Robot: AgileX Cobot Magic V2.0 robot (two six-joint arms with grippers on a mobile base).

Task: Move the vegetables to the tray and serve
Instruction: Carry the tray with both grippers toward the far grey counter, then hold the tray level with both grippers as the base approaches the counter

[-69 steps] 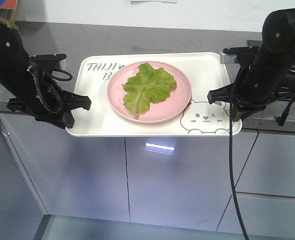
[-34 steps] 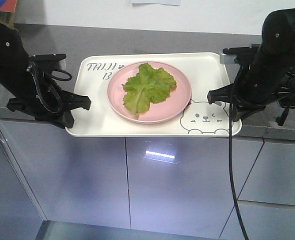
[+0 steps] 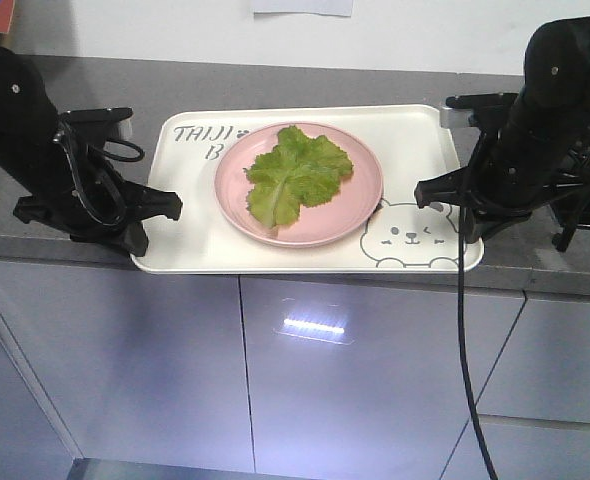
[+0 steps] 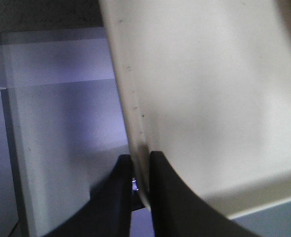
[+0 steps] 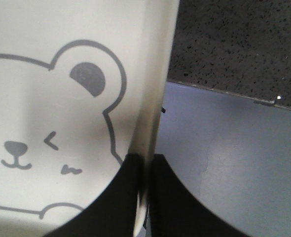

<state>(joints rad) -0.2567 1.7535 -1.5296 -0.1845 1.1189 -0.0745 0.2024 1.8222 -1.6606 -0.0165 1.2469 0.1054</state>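
Exterior front-facing view: the lettuce leaf (image 3: pixel 297 172) lies on the pink plate (image 3: pixel 363 196), which sits mid-tray (image 3: pixel 415 135). You may judge the transfer done and the serving step in hand. The left gripper (image 3: pixel 170 206) and right gripper (image 3: pixel 425 190) each have their jaws closed narrowly on a short-side rim of the tray, and both wrist views confirm the pinch. The tray overhangs the front edge of the bench (image 3: pixel 375 80). For the next move, drive both arms together and keep the tray level, or the plate may slide. Watch the cable (image 3: pixel 461 350) hanging below the right arm and the cabinet fronts (image 3: pixel 325 390) beneath.
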